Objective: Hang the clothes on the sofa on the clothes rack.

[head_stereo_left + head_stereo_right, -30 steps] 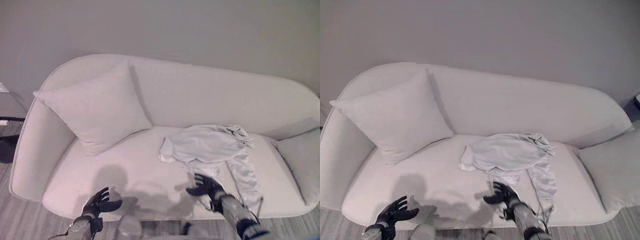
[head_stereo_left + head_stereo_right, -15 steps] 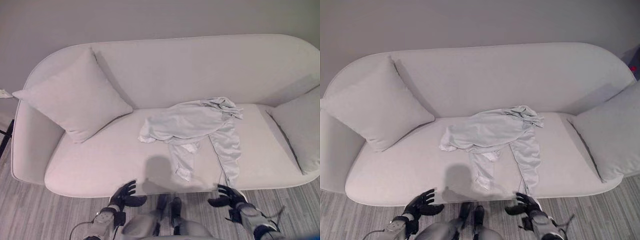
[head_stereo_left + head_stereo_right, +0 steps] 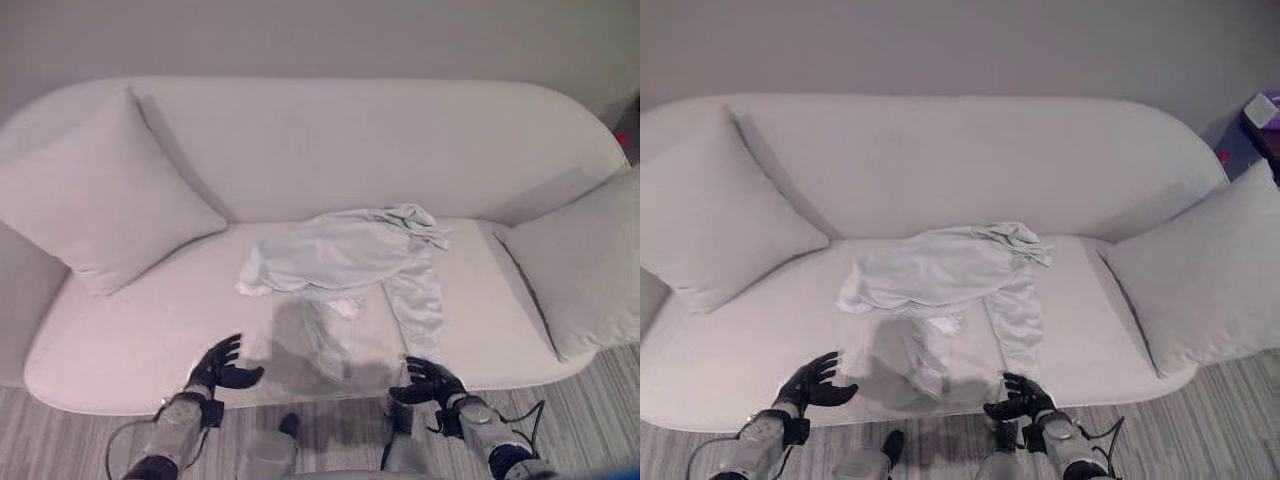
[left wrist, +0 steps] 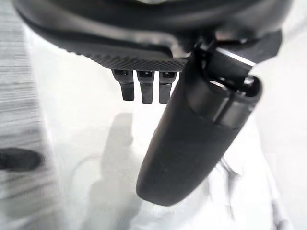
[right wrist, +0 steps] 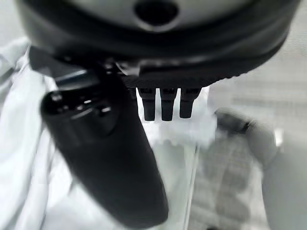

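**Pale on pale across the sofa**

The sofa (image 3: 330, 150) reads off-white, plain, no pattern. Both cushions, the left cushion (image 3: 95, 200) and the right cushion (image 3: 580, 265), match it in the same creamy tone. The clothes (image 3: 345, 260) come in light grey, unpatterned. Down front, the left hand (image 3: 218, 368) and the right hand (image 3: 428, 383) are dark, near black. The floor (image 3: 600, 400) shows grey wood-grain streaks; the wall (image 3: 320, 35) is flat grey.

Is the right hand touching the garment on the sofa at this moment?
Cannot tell. In the left eye view the right hand sits at the sofa front edge, right by the garment leg's end; no view shows contact or a gap plainly.
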### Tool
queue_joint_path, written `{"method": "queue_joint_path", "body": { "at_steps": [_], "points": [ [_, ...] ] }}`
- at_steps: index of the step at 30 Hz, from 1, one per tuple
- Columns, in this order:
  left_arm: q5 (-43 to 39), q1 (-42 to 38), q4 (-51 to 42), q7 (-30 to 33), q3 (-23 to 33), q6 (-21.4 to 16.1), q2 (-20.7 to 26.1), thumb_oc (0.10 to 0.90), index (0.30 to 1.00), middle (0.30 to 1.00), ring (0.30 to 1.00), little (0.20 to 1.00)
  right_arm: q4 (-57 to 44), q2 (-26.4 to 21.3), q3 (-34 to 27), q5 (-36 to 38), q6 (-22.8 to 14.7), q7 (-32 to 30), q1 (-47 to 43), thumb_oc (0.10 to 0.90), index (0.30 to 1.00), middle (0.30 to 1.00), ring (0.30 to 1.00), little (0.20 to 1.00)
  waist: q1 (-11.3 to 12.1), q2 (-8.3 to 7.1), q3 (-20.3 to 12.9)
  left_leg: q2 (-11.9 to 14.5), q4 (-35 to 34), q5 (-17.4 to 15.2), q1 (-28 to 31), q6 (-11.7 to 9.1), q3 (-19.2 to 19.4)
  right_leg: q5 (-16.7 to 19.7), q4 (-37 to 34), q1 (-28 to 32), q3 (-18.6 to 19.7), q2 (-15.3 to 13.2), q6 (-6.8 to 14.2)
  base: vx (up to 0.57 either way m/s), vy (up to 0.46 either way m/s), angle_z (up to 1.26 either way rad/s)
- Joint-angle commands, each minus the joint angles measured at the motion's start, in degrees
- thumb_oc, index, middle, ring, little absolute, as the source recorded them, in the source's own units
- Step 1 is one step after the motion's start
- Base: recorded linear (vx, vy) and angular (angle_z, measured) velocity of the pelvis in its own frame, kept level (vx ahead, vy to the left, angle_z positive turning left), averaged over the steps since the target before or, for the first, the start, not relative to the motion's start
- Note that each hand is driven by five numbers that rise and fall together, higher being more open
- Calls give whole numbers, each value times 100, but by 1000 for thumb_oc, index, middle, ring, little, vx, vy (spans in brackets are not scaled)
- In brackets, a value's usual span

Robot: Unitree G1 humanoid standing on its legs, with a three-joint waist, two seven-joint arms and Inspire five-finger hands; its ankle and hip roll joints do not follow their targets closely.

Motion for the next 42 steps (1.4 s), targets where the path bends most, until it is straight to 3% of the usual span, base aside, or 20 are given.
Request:
{"method": "queue_joint_path", "body": {
  "at_steps": [1, 7, 8, 11, 14, 15, 19, 27, 42],
  "points": [
    [-327, -553, -1161, -41, -57, -626, 270, 800, 900, 900, 900, 900, -1149, -1041, -333, 273, -407, -228, -640, 800, 900, 900, 900, 900, -103, 65, -105, -68, -537, 644, -761, 58, -299, 620, 44, -283, -504, 191, -180, -6, -103, 66],
    [-812, -1072, -1587, 125, -138, -734, 454, 800, 900, 900, 900, 900, -1081, -1336, -99, 860, -477, -240, -1533, 800, 900, 900, 900, 900, -87, 135, -10, 1, -537, 726, -1087, 4, -356, 488, 44, -504, -631, 296, -200, -38, -39, 21],
    [-954, -1372, -1978, 323, -136, -820, 648, 800, 900, 900, 900, 900, -1090, -1403, 361, 937, -498, -415, -2683, 800, 900, 900, 900, 900, 23, 158, 195, -7, -537, 788, -1314, 0, -313, 533, 44, -752, -557, 331, -206, -99, 79, -12],
    [-1059, -1771, -2110, 447, -167, -887, 889, 800, 900, 900, 900, 900, -922, -1496, 651, 1004, -508, -638, -3729, 800, 900, 900, 900, 900, 72, 187, 374, -39, -537, 847, -1545, 6, -283, 597, 44, -997, -492, 334, -209, -97, 95, -20],
    [-1090, -2195, -2114, 565, -295, -921, 1024, 800, 900, 900, 900, 900, -322, -1539, 767, 1235, -502, -713, -4477, 800, 900, 900, 900, 900, 126, 213, 495, -77, -537, 900, -1734, 12, -298, 651, 44, -1170, -455, 325, -211, -76, 74, 6],
    [-1050, -2420, -2405, 631, -362, -920, 1186, 800, 900, 900, 900, 900, 406, -1681, 956, 1311, -373, -729, -5233, 800, 900, 900, 900, 900, 214, 251, 622, -117, -537, 954, -1885, 23, -305, 701, 44, -1303, -447, 303, -201, -66, 79, 6],
    [-874, -2653, -3073, 708, -364, -891, 1283, 800, 900, 900, 900, 900, 1580, -2072, 1189, 1258, -171, -758, -6242, 800, 900, 900, 900, 900, 381, 340, 839, -224, -537, 1056, -2226, 33, -360, 750, 44, -1567, -448, 243, -165, -53, 93, 22],
    [-637, -2433, -4166, 609, -225, -897, 1262, 800, 900, 900, 900, 900, 2227, -2968, 1495, 1041, -95, -778, -6688, 800, 900, 900, 900, 900, 569, 438, 1002, -330, -537, 1149, -2670, 11, -512, 771, 44, -1901, -533, 101, -77, -1, 73, 17],
    [-419, -2077, -4985, 743, 288, -918, 1266, 800, 900, 900, 900, 900, 2899, -3187, 1609, 755, 81, -793, -6737, 800, 900, 900, 900, 900, 851, 512, 1194, -425, -535, 1175, -2998, 4, -826, 691, 44, -2106, -730, 15, -1, 20, 21, 8]
  ]
}}
